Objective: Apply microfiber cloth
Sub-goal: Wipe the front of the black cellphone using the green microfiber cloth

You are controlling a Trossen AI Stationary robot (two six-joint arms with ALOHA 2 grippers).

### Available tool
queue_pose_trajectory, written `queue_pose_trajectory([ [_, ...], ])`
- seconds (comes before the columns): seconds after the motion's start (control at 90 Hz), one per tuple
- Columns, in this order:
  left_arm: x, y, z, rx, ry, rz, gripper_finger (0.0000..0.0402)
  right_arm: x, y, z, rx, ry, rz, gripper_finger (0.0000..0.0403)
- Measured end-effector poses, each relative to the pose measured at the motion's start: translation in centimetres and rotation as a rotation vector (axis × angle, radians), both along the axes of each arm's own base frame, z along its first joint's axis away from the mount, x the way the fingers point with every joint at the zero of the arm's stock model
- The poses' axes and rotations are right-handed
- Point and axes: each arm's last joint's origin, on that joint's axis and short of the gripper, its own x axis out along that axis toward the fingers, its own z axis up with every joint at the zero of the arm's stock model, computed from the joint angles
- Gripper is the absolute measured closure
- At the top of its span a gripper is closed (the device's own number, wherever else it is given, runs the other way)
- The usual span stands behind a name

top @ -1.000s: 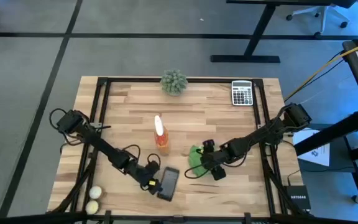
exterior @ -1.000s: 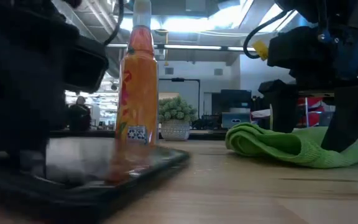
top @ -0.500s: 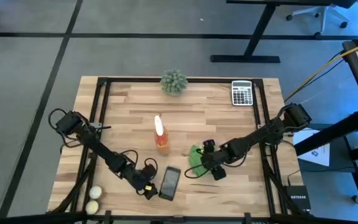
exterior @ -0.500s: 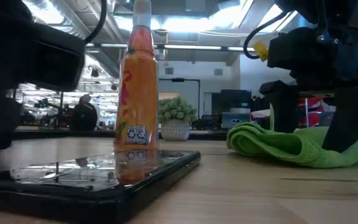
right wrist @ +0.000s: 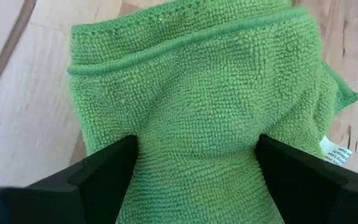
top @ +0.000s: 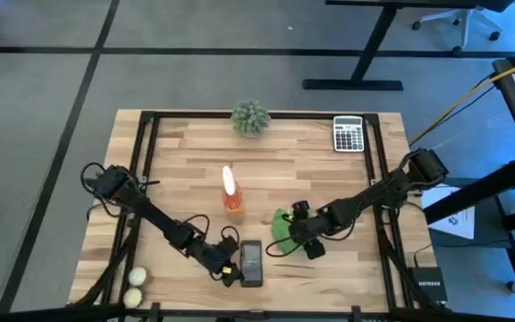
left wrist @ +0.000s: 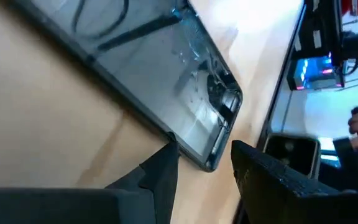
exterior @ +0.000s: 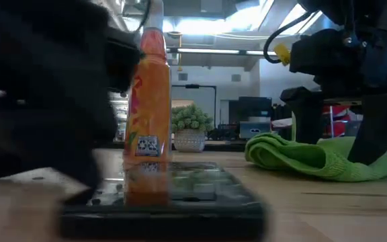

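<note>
The bright green microfiber cloth [top: 280,224] lies bunched on the wooden table, right of the middle. My right gripper [right wrist: 196,143] stands over it, open, one finger on each side. A black phone [top: 251,263] lies flat near the table's near edge. My left gripper [left wrist: 201,152] is open at the phone's left near end, with one corner of the phone between its fingers. The orange spray bottle [top: 231,192] stands upright behind the phone. My left gripper touches the phone's long edge beside a corner [left wrist: 178,138] with the inner side of one fingertip [left wrist: 166,155]. The other finger stands just clear of the phone's short end. The fingers lie low, almost level with the table, and the phone lies flat on the wood. My right gripper comes down on the cloth from above, slanting. Its two fingers [right wrist: 114,165] stand wide apart against the two sides of the cloth's folded middle [right wrist: 191,180]. The cloth lies in several layers on the table, between the fingers and under them.
A grey-green plant ball [top: 250,117] stands at the far edge and a calculator [top: 348,133] at the far right corner. Two pale balls [top: 135,284] lie at the near left corner. A black frame rims the table.
My left gripper has swung toward the table's right and near edge. The phone has turned about flat on the table, from slanting to lying roughly near to far, and has slid slightly to the right.
</note>
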Motion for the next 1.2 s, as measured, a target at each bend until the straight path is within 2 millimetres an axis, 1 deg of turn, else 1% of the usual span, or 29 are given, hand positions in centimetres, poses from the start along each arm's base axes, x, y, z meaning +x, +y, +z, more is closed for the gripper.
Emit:
queue_pose_trajectory([
  [0.156, 1.1, 0.9, 0.2, 0.056, -0.031, -0.012, 0.0270, 0.0, 0.0, 0.0, 0.000, -0.002, 0.000, 0.0088],
  [0.278, 1.3, 1.7, 0.6, 0.093, -0.040, -0.034, 0.0270, 0.5, 0.2, 0.5, 0.012, -0.009, 0.003, 0.0094],
  [0.333, 1.2, 1.8, 1.5, 0.105, -0.058, -0.040, 0.0270, 0.9, 0.5, 1.1, 0.033, -0.023, 0.010, 0.0104],
  [0.411, 0.7, 1.6, 3.1, 0.140, -0.094, -0.041, 0.0270, 1.6, 0.9, 2.0, 0.083, -0.042, 0.027, 0.0127],
  [0.489, -0.2, 1.2, 3.9, 0.230, -0.092, -0.041, 0.0270, 2.2, 1.3, 2.8, 0.114, -0.061, 0.037, 0.0159],
  [0.567, -0.9, 0.8, 3.8, 0.332, -0.092, -0.012, 0.0270, 2.7, 1.5, 3.5, 0.130, -0.086, 0.028, 0.0199],
  [0.622, -1.2, 0.5, 3.7, 0.389, -0.110, 0.047, 0.0270, 3.1, 1.7, 4.1, 0.146, -0.116, 0.024, 0.0231],
  [0.711, -1.4, 0.0, 3.2, 0.404, -0.111, 0.102, 0.0270, 3.7, 1.9, 4.7, 0.174, -0.174, 0.023, 0.0288],
  [0.833, -1.1, -0.5, 2.5, 0.375, -0.120, 0.039, 0.0270, 3.7, 1.9, 4.7, 0.186, -0.173, 0.004, 0.0370],
  [0.889, -1.0, -0.8, 2.3, 0.360, -0.134, 0.028, 0.0270, 3.4, 1.8, 4.5, 0.177, -0.143, -0.004, 0.0392],
  [0.944, -1.1, -1.0, 1.7, 0.368, -0.124, 0.021, 0.0270, 3.1, 1.7, 4.3, 0.167, -0.100, -0.022, 0.0392],
  [1.022, -1.2, -1.1, 0.9, 0.373, -0.092, 0.026, 0.0270, 2.3, 1.4, 3.9, 0.141, 0.004, -0.029, 0.0373],
  [1.1, -1.0, -0.9, 0.7, 0.358, -0.087, 0.043, 0.0270, 1.6, 1.1, 3.9, 0.103, 0.110, -0.040, 0.0355],
  [1.2, -0.6, -0.3, 0.7, 0.350, -0.083, 0.071, 0.0270, 1.0, 0.8, 4.0, 0.076, 0.185, -0.075, 0.0340],
])
